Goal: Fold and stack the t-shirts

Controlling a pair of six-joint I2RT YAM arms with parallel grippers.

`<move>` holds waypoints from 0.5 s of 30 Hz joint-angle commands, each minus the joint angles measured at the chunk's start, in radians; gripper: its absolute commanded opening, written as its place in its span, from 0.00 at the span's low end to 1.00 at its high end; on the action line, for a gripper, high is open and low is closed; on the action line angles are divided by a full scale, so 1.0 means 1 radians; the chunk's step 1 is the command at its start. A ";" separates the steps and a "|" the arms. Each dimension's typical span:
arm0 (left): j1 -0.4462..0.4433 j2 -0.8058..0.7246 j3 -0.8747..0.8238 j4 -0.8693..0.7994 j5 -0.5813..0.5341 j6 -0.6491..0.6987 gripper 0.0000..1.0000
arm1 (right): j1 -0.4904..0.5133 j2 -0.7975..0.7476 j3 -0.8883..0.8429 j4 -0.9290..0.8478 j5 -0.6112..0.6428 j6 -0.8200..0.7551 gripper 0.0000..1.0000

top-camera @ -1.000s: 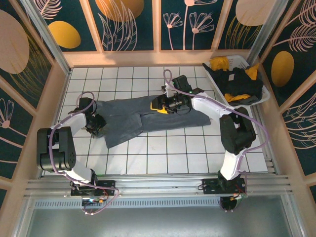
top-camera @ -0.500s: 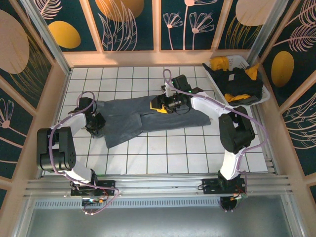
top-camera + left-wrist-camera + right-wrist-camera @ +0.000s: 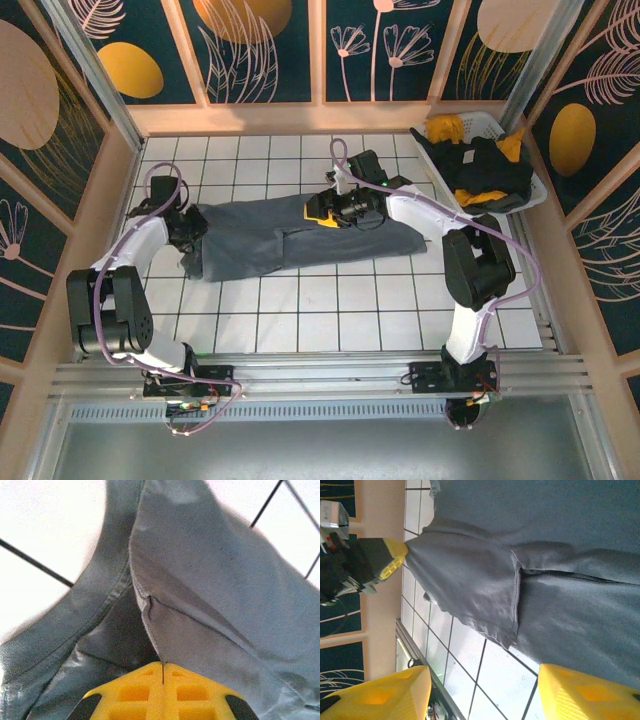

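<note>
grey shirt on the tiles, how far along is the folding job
Early. Done: grey shirt lies folded lengthwise on the tiles, no stack yet. In hand: left gripper fingers pinch its edge; right gripper hangs open above it. Left: black shirt and yellow shirt sit in the basket.

Grey-blue t-shirt: folded lengthwise mid desk, long axis 9-to-3 o'clock, wrinkled, 9 o'clock end bunched and pulled taut. Black t-shirt and mustard t-shirt: crumpled together, unfolded, at 2 o'clock.
</note>
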 commanded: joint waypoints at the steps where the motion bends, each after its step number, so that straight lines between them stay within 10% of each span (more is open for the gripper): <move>1: 0.003 0.033 0.070 -0.058 -0.014 -0.010 0.00 | -0.009 0.008 0.030 0.003 -0.005 -0.008 0.59; 15: 0.002 0.334 0.331 -0.144 -0.124 0.088 0.00 | -0.023 0.005 0.020 -0.004 0.014 -0.002 0.58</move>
